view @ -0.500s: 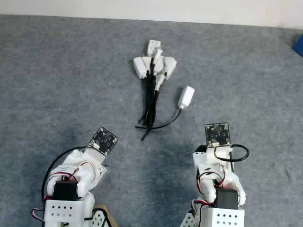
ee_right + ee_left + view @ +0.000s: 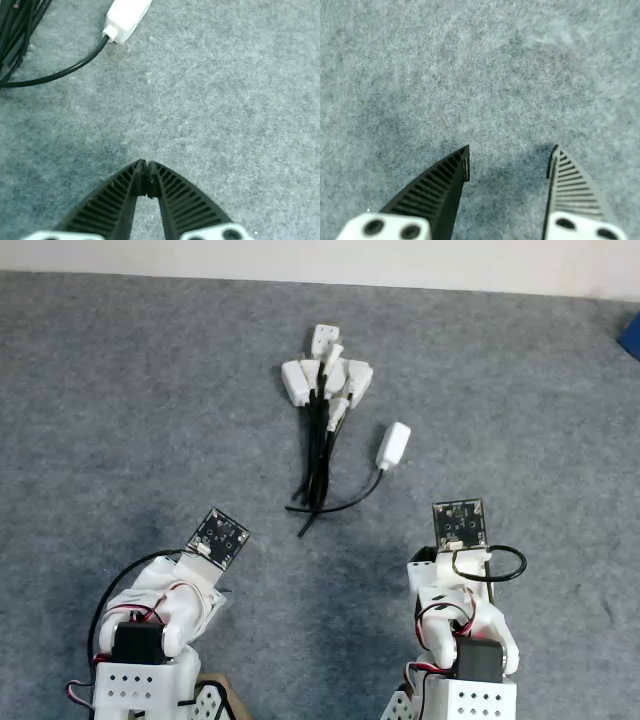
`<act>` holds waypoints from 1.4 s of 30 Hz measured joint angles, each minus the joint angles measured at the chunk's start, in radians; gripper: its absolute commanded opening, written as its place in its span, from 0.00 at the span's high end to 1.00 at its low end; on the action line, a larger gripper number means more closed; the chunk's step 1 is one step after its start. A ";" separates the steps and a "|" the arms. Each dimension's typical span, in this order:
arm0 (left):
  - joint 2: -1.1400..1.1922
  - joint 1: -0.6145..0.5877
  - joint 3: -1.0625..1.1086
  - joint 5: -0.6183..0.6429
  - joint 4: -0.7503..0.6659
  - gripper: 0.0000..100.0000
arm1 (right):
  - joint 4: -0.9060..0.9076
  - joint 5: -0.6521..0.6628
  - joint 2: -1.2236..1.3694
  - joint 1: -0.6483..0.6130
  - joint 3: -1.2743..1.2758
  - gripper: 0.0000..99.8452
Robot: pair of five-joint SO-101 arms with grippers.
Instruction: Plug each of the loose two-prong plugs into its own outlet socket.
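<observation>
A cluster of white plugs and sockets [image 2: 325, 378] on bundled black cords [image 2: 317, 455] lies at the middle back of the grey carpet. One white plug [image 2: 393, 445] lies apart to the right of the bundle on its own curved cord; its body [image 2: 126, 14] and cord [image 2: 55, 74] lie beyond my right gripper. My left gripper [image 2: 509, 162] is open over bare carpet, near the front left. My right gripper [image 2: 146, 175] is shut with nothing in it, short of the lone plug. Both arms [image 2: 165, 615] [image 2: 458, 610] sit at the front edge.
Grey carpet [image 2: 150, 410] covers the whole table. A blue object [image 2: 632, 335] shows at the right edge. A brown corner [image 2: 215, 695] shows beside the left arm's base.
</observation>
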 measured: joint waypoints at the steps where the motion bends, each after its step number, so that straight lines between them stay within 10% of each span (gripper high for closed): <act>1: 0.000 0.000 0.000 0.000 0.000 0.74 | 0.000 0.000 0.000 0.000 0.000 0.98; 42: 0.009 -0.081 0.000 0.000 -0.149 0.74 | -0.002 0.000 0.000 -0.005 0.000 0.98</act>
